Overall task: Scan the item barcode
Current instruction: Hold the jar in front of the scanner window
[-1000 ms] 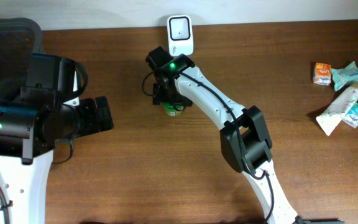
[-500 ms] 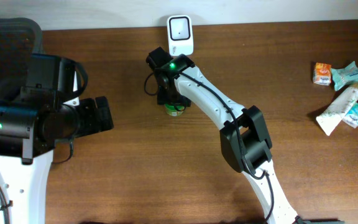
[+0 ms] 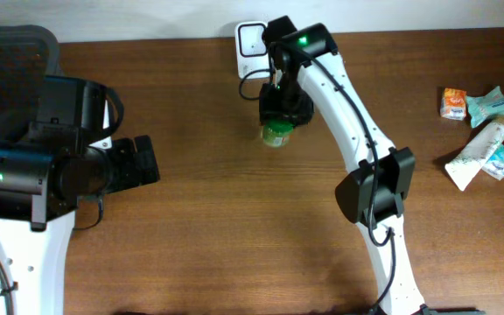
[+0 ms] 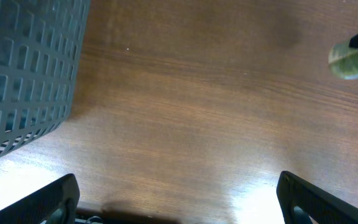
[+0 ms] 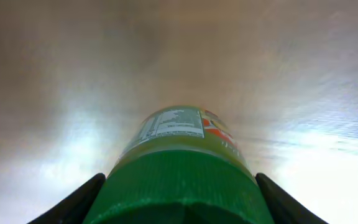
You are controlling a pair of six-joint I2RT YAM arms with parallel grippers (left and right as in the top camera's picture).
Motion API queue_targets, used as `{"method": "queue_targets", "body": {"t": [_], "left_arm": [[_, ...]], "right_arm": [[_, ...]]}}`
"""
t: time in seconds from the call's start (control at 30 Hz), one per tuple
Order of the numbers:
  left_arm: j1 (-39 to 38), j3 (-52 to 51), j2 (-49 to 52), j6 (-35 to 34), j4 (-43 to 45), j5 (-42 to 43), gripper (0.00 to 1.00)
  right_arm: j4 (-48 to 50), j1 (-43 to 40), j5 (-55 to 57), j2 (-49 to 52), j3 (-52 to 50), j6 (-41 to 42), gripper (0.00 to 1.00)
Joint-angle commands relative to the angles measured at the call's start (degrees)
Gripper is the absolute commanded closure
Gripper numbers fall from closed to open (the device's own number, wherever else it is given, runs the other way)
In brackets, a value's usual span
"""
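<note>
A small green bottle point(image 3: 276, 134) with a green cap and a printed label hangs over the table, just below and right of the white barcode scanner point(image 3: 250, 39) at the back edge. My right gripper point(image 3: 283, 109) is shut on it. In the right wrist view the bottle point(image 5: 180, 143) fills the space between the fingers point(image 5: 82, 199), cap toward the camera. My left gripper point(image 3: 143, 162) rests at the left, open and with nothing in it point(image 4: 179, 202). From the left wrist view the bottle point(image 4: 350, 60) shows at the far right.
A pile of small packets and a white tube point(image 3: 486, 131) lies at the table's right edge. A grey mesh basket point(image 4: 23, 68) stands beside the left gripper. The right arm's elbow point(image 3: 376, 192) hangs over the table's middle right.
The right gripper closed on the green bottle, lifted it off the table and carried it right, close to the scanner. The left arm has not moved.
</note>
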Motion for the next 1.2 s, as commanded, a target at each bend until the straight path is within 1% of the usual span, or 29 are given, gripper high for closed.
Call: {"method": "queue_targets", "body": {"t": [0.0, 0.03, 0.07, 0.13, 0.2, 0.27, 0.33, 0.37, 0.47, 0.93, 1.07, 1.13, 1.17], "left_arm": [[0.0, 0.2, -0.7, -0.6, 0.1, -0.2, 0.01], [0.0, 0.2, -0.7, -0.6, 0.1, -0.2, 0.01], [0.0, 0.2, -0.7, -0.6, 0.1, -0.2, 0.01], [0.0, 0.2, -0.7, -0.6, 0.1, -0.2, 0.01], [0.0, 0.2, -0.7, -0.6, 0.1, -0.2, 0.01], [0.0, 0.2, -0.7, -0.6, 0.1, -0.2, 0.01], [0.0, 0.2, -0.7, -0.6, 0.1, -0.2, 0.01], [0.0, 0.2, -0.7, -0.6, 0.1, -0.2, 0.01], [0.0, 0.2, -0.7, -0.6, 0.1, -0.2, 0.01], [0.0, 0.2, -0.7, -0.6, 0.1, -0.2, 0.01], [0.0, 0.2, -0.7, -0.6, 0.1, -0.2, 0.01], [0.0, 0.2, -0.7, -0.6, 0.1, -0.2, 0.01], [0.0, 0.2, -0.7, -0.6, 0.1, -0.2, 0.02]], "right_arm": [[-0.3, -0.7, -18.3, -0.9, 1.1, -4.2, 0.42], [-0.1, -1.2, -23.8, -0.9, 1.1, -4.2, 0.42], [0.9, -2.8, -33.9, -0.9, 1.1, -3.9, 0.42], [2.0, -4.6, -41.8, -0.9, 1.1, -1.9, 0.42], [2.5, -8.0, -51.4, -0.9, 1.1, 3.6, 0.43], [2.6, -10.5, -57.7, -0.9, 1.1, 8.0, 0.43], [3.6, -12.7, -62.0, -0.9, 1.1, 13.2, 0.43], [4.5, -13.4, -63.1, -0.9, 1.1, 14.4, 0.43], [5.3, -14.8, -63.3, -0.9, 1.1, 17.1, 0.43], [9.1, -14.7, -62.3, -0.9, 1.1, 17.1, 0.43], [10.7, -14.2, -55.7, -0.9, 1.1, 17.1, 0.42], [17.4, -13.2, -49.2, -0.9, 1.1, 17.0, 0.42], [22.0, -12.4, -43.2, -0.9, 1.1, 16.8, 0.42]]}}
